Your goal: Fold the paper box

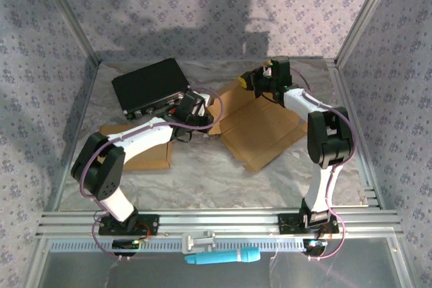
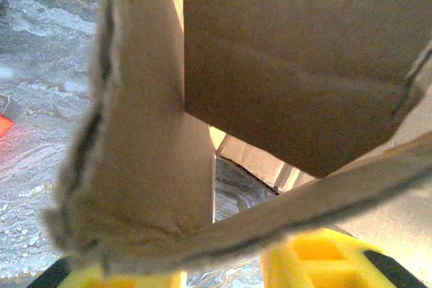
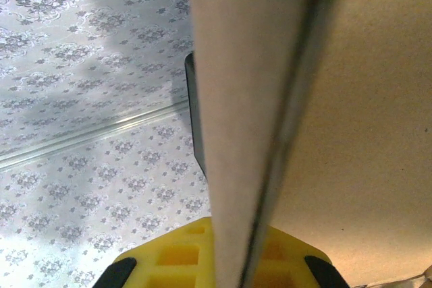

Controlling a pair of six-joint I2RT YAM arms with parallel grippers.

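Paper box: brown cardboard, unfolded and mostly flat, lying right of centre on the table, whose top has a grey, marble-like veined pattern. Right gripper: at the box's far edge, its arm bent over from the right. Seen from its wrist, the jaws are closed tight on a raised cardboard panel, whose edge runs straight down between the yellow fingers. Left gripper: at the box's left corner, its arm stretched in from the left. From its wrist, one flap of the box stands up at the left, a second panel hangs above, and a bent cardboard edge lies across the yellow fingers. The jaws stand part-way apart, and I cannot tell whether they pinch the cardboard or merely touch it. Second cardboard sheet: flat on the table, partly under the left forearm, near the box. Black case: rectangular, at the far left of the table, near the left gripper. Blue cylindrical object: on its side on the near ledge in front of the arm bases. Walls: pale, small floral pattern, on three sides.
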